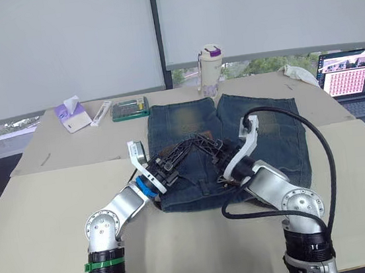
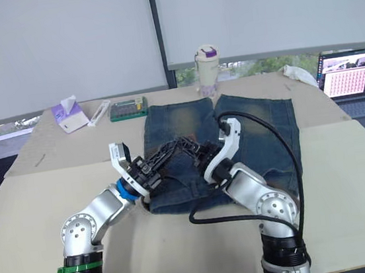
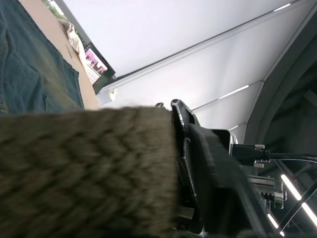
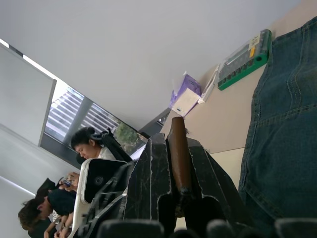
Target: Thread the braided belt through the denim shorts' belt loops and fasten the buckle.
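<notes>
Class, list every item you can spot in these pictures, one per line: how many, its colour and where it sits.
denim shorts: one, dark blue, mid-table.
braided belt: one, brown, held over the shorts.
bottle: one, white with purple lid, behind the shorts.
tissue pack: one, purple, back left.
green box: one, left of the shorts.
laptop: one, open, far right.
people: dark-haired, background.
left gripper: shut on belt.
right gripper: shut on belt.

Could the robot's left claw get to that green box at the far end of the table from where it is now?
Probably not right now. The left claw is clamped on the belt over the shorts, sharing it with the right claw. The green box lies beyond the shorts with nothing between, but the claw would have to let go first.
</notes>
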Robot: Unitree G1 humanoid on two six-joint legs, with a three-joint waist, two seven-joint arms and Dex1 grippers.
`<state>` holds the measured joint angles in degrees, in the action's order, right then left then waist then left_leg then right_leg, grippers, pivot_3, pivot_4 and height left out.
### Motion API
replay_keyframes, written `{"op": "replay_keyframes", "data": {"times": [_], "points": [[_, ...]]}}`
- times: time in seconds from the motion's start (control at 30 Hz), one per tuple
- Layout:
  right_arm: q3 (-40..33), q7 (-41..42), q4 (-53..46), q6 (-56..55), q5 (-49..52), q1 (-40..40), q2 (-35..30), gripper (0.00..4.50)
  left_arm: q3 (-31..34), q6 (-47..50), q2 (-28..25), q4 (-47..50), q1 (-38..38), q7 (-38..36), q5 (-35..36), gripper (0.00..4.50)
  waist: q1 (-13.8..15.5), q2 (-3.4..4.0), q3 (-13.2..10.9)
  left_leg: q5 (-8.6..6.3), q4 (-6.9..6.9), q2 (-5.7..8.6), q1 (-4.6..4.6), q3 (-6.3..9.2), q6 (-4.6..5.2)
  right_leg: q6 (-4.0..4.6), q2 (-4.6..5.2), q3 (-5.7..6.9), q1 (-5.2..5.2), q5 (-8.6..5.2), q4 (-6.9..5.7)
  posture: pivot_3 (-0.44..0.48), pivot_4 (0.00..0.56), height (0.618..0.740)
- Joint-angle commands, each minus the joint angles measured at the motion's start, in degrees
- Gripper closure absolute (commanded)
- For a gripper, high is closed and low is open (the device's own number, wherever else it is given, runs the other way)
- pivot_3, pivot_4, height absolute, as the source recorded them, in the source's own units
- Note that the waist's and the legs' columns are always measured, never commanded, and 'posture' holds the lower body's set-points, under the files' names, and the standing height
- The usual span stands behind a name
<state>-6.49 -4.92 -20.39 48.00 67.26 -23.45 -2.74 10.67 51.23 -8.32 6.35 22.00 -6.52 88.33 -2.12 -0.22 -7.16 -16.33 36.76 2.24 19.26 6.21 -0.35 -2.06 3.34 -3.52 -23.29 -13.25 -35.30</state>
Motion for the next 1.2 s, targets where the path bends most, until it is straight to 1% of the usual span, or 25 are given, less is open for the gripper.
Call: {"op": "replay_keyframes", "data": {"times": [0.03, 0.07, 0.17, 0.2, 0.23, 0.37, 0.4, 0.53, 0.63, 0.77, 0.83, 0.9, 1.03, 1.2], "points": [[-1.23, 2.59, -1.11, -1.43, -0.44, -0.08, -2.00, 3.59, 0.25, -0.13, -1.79, 2.78, -1.07, 0.67, -1.86, 4.50, 0.02, 0.00, 0.00, 0.00, 0.00, 0.01, 0.00, 0.00, 0.00, 0.00, 0.00, 0.00, 0.01, 0.00, 0.02, 0.000, 0.150, 0.740], [-1.40, 3.00, -1.11, -1.71, -0.62, 0.03, -2.48, 3.32, 0.15, -0.08, -2.17, 2.95, -1.29, 0.75, -2.34, 4.50, 0.03, 0.00, 0.00, 0.00, 0.00, 0.02, 0.00, -0.01, 0.00, 0.00, 0.00, 0.00, 0.02, 0.00, 0.02, 0.000, 0.150, 0.740], [-3.38, 4.95, -1.78, -2.58, 0.26, 1.05, -4.78, 2.26, -0.06, 0.56, -3.60, 3.89, -2.56, 1.78, -2.88, 4.50, 0.04, 0.00, 0.00, 0.00, 0.00, 0.02, 0.00, -0.01, 0.00, 0.00, 0.00, 0.00, 0.04, 0.00, 0.06, 0.000, 0.150, 0.740], [-4.29, 6.15, -2.29, -2.74, 0.83, 1.71, -5.99, 2.00, 0.00, 0.86, -4.23, 4.17, -3.14, 2.18, -2.98, 4.50, 0.07, 0.00, 0.00, 0.00, 0.00, 0.02, 0.00, 0.00, 0.00, 0.00, 0.00, 0.00, 0.04, 0.00, 0.09, 0.000, 0.150, 0.740], [-5.00, 7.45, -2.92, -2.85, 1.40, 2.46, -7.18, 1.60, -0.01, 1.17, -5.08, 4.46, -3.75, 2.18, -3.15, 4.50, 0.09, 0.00, 0.00, 0.00, 0.00, 0.02, 0.00, 0.00, 0.00, 0.00, 0.00, 0.01, 0.07, 0.00, 0.10, 0.000, 0.150, 0.740], [-6.95, 16.04, -5.95, -3.24, 2.79, 7.06, -14.14, 0.21, -0.49, 3.05, -9.14, 5.17, -6.38, 1.70, -4.39, 4.50, 0.22, 0.00, -0.01, -0.01, 0.00, 0.04, 0.01, -0.01, 0.01, -0.01, 0.02, 0.01, 0.11, 0.00, 0.17, 0.000, 0.150, 0.740], [-7.26, 17.08, -6.16, -3.53, 3.50, 7.77, -14.99, 0.04, -0.41, 2.88, -9.52, 4.92, -6.71, 1.67, -4.56, 4.50, 0.21, 0.00, -0.01, -0.01, 0.00, 0.05, 0.00, -0.03, 0.01, -0.01, 0.02, 0.00, 0.14, 0.00, 0.18, 0.000, 0.150, 0.740], [-6.54, 17.17, -5.72, -5.02, 3.95, 8.04, -14.66, 0.04, -0.31, 2.25, -9.58, 4.14, -6.67, 1.15, -3.70, 4.50, 0.07, 0.00, -0.01, -0.01, -0.01, 0.04, -0.02, -0.05, 0.01, 0.00, -0.06, 0.00, 0.15, 0.00, 0.17, 0.000, 0.150, 0.740], [-5.59, 15.47, -6.19, -5.67, 5.91, 7.74, -11.45, 0.04, -0.84, 2.14, -9.41, 4.05, -6.22, 0.31, -3.97, 4.50, 0.06, -0.01, -0.01, -0.01, -0.04, 0.02, 0.00, -0.04, 0.01, 0.00, -0.11, 0.01, 0.14, 0.00, 0.18, 0.000, 0.150, 0.740], [-5.89, 10.02, -5.69, -6.16, 10.80, 7.50, -5.33, 0.04, -0.37, 1.06, -8.40, 4.35, -5.78, 0.06, -2.56, 4.50, 0.18, -0.01, -0.01, -0.01, -0.04, -0.05, 0.01, 0.00, 0.00, 0.00, -0.03, 0.00, 0.13, 0.00, 0.18, 0.000, 0.150, 0.740], [-5.10, 7.47, -5.65, -6.00, 12.70, 7.71, -2.60, 0.04, 0.02, 0.54, -8.05, 4.46, -5.59, -0.19, -1.69, 4.50, 0.21, 0.20, 0.04, -0.01, -0.04, -0.06, 0.01, 0.01, 0.00, 0.00, 0.00, 0.00, 0.13, 0.00, 0.18, 0.000, 0.150, 0.740], [-3.73, 5.77, -6.01, -6.13, 13.74, 8.45, -0.60, 0.04, 0.39, 0.35, -7.67, 4.65, -5.52, -0.37, -1.07, 4.50, 0.13, 0.17, 0.01, -0.01, -0.05, -0.05, 0.00, 0.01, 0.01, -0.01, 0.00, -0.03, 0.12, 0.00, 0.19, 0.000, 0.150, 0.740], [-1.11, 4.81, -6.79, -5.90, 13.74, 9.48, 0.01, 0.04, 0.81, 0.19, -7.04, 4.81, -5.73, 0.04, -1.13, 4.50, 0.56, 0.11, -0.01, -0.01, -0.05, 0.01, 0.00, 0.05, 0.00, 0.00, 0.05, 0.03, 0.11, 0.00, 0.22, 0.000, 0.150, 0.740], [-1.05, 4.52, -6.65, -7.18, 14.41, 9.02, -0.37, 0.04, 1.12, 0.10, -6.50, 5.59, -6.37, 0.47, -1.22, 4.50, 0.87, 0.10, -0.01, -0.01, -0.05, 0.02, 0.00, 0.03, 0.00, 0.00, 0.05, 0.01, 0.11, 0.00, 0.22, 0.000, 0.150, 0.740]]}}
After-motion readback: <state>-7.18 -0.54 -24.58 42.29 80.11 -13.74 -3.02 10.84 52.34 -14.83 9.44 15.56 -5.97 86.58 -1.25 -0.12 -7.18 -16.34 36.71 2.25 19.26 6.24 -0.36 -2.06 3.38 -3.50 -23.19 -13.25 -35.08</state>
